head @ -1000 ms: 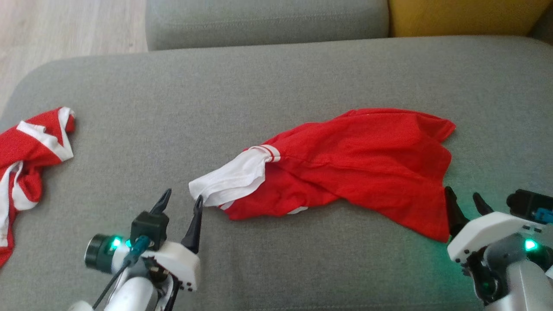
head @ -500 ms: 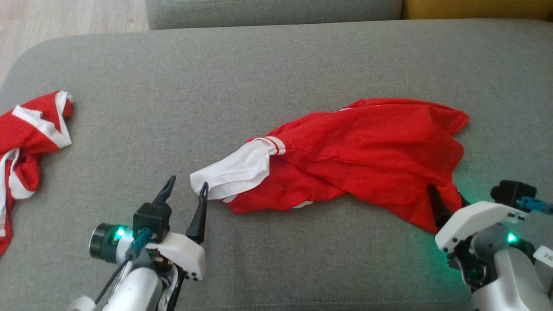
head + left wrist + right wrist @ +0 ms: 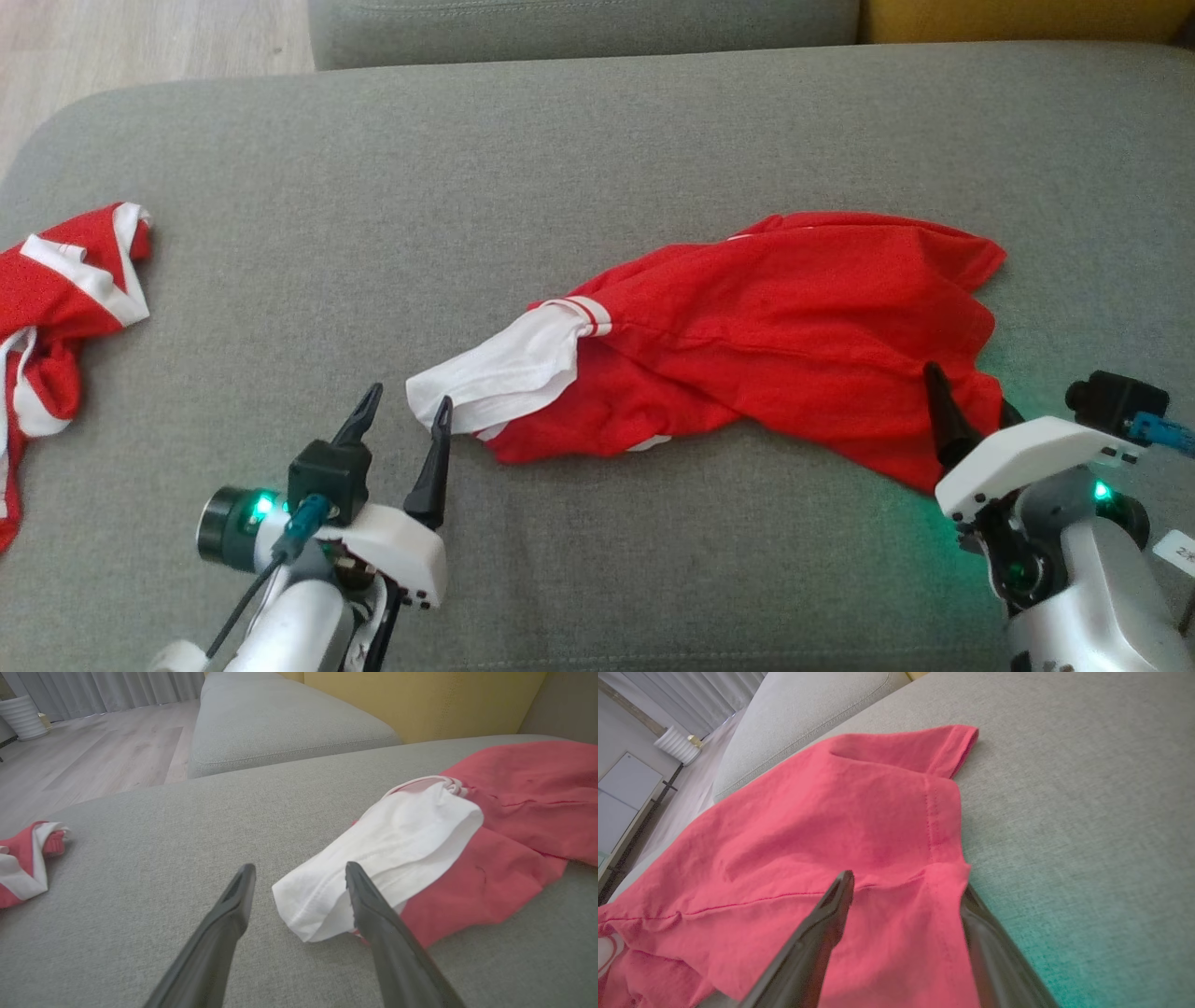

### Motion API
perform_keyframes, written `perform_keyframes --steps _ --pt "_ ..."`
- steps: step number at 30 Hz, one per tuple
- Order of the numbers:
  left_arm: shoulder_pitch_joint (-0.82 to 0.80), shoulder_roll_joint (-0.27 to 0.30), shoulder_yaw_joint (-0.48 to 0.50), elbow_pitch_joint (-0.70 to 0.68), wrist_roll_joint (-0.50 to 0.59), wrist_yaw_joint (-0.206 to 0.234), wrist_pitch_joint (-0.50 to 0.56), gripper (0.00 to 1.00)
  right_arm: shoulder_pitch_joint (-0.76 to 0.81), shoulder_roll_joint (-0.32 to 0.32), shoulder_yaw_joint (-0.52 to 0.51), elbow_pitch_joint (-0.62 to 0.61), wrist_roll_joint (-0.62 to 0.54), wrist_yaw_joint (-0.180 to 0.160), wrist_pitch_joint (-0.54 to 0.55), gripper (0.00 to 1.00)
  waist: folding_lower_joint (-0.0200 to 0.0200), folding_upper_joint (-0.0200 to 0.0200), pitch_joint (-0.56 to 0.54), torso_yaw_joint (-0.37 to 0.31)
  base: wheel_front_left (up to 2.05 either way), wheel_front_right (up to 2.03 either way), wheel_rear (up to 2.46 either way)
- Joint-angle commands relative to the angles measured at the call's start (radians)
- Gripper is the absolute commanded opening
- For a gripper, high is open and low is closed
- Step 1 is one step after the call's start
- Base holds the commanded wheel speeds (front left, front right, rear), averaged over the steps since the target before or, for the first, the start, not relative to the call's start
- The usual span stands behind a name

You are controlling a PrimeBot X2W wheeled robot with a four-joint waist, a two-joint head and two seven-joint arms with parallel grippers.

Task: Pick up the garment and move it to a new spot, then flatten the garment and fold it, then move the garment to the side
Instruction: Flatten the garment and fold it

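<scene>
The red garment (image 3: 775, 327) lies crumpled near the middle of the grey sofa cushion (image 3: 560, 149), its white sleeve (image 3: 387, 849) pointing toward the left gripper (image 3: 408, 397). That gripper is spread wide and holds nothing, and the sleeve's end sits between its fingers. The right gripper (image 3: 971, 392) is also wide open at the garment's near right corner, with the red hem lying between its fingers but not pinched. Another red and white garment (image 3: 56, 299) lies at the cushion's far left.

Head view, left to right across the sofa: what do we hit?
Red-and-white garment at the left edge → left gripper → white sleeve → red body → right gripper.
</scene>
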Motion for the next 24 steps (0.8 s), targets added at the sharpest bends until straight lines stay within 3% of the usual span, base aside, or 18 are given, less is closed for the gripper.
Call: perform_keyframes --steps 1,11,12,13,14,24 --pt "-0.056 0.011 0.029 -0.025 -0.009 0.003 -0.013 1.00 -0.045 -0.005 0.016 -0.032 -0.007 0.007 -0.020 1.00 0.0000 0.0000 -0.002 0.000 0.00 0.00 0.00" --pt "-0.057 0.013 0.021 -0.024 -0.016 0.006 -0.014 1.00 -0.060 -0.005 0.005 -0.009 -0.019 0.007 -0.048 1.00 0.0000 0.0000 -0.006 -0.001 0.00 0.00 0.00" --pt "-0.058 0.013 0.020 -0.025 -0.017 0.006 -0.013 1.00 -0.062 -0.005 0.002 -0.007 -0.021 0.007 -0.051 0.92 0.0000 0.0000 -0.005 -0.001 0.00 0.00 0.00" --pt "-0.059 0.013 0.019 -0.025 -0.017 0.007 -0.013 1.00 -0.064 -0.005 -0.001 -0.007 -0.031 0.007 -0.057 0.43 0.0000 0.0000 -0.005 0.000 0.00 0.00 0.00" --pt "-0.060 0.013 0.018 -0.025 -0.018 0.007 -0.013 1.00 -0.064 -0.005 -0.003 -0.007 -0.043 0.007 -0.063 0.00 0.0000 0.0000 -0.004 0.000 0.00 0.00 0.00" --pt "-0.065 0.010 0.021 -0.021 -0.035 0.010 -0.017 1.00 -0.049 -0.005 -0.013 -0.057 -0.138 0.007 -0.072 0.00 0.0000 0.0000 -0.016 -0.001 0.00 0.00 0.00"
